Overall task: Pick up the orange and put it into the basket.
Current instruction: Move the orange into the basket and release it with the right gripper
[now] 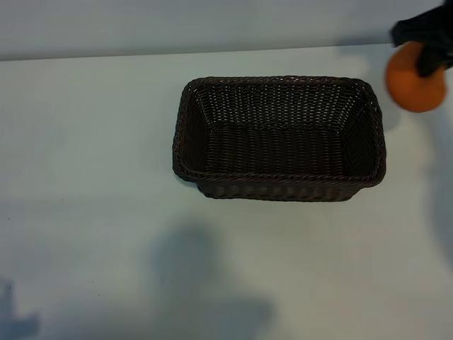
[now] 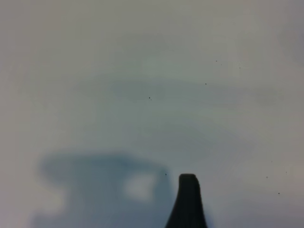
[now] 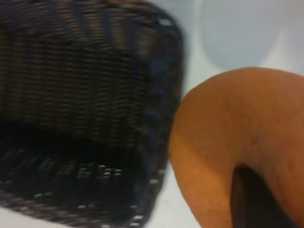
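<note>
The orange [image 1: 414, 83] is at the far right of the exterior view, just beyond the basket's far right corner. My right gripper [image 1: 425, 58] is shut on it from above, and a dark finger [image 3: 254, 199] presses into its skin [image 3: 223, 137]. The dark brown wicker basket [image 1: 283, 176] stands in the middle of the table with nothing inside. In the right wrist view its woven wall [image 3: 85, 95] lies beside the orange, with a strip of white table between them. Of my left gripper only one black fingertip [image 2: 188, 202] shows, over bare table, with nothing against it.
The white table [image 1: 92, 177] stretches wide to the left of the basket and in front of it. Soft arm shadows fall on the near part [image 1: 205, 283]. The table's back edge [image 1: 141, 57] runs just behind the basket.
</note>
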### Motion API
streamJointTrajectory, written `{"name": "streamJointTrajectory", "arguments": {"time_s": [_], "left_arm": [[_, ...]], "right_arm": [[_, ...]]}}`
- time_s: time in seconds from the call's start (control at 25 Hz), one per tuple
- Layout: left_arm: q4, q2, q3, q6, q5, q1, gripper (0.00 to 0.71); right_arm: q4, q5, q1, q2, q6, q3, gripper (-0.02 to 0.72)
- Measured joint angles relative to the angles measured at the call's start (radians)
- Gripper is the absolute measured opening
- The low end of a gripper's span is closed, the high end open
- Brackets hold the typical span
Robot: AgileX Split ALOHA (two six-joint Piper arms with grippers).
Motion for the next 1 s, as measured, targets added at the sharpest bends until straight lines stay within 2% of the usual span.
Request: {"name": "streamJointTrajectory", "arguments": {"time_s": [0.28, 0.48, 0.76, 1.0], "left_arm": [[0.000, 0.000, 0.000, 0.000, 0.000, 0.000, 0.594], [0.000, 0.000, 0.000, 0.000, 0.000, 0.000, 0.593], [0.000, 0.000, 0.000, 0.000, 0.000, 0.000, 0.593], [0.000, 0.000, 0.000, 0.000, 0.000, 0.000, 0.593]], "right_arm": [[0.009, -0.038, 0.199, 0.004, 0.011, -0.009, 0.088], [0.009, -0.072, 0.281, 0.054, 0.012, -0.009, 0.088], [-0.001, -0.135, 0.315, 0.145, 0.012, -0.010, 0.086], [-0.005, -0.154, 0.315, 0.250, 0.012, -0.010, 0.085]]}}
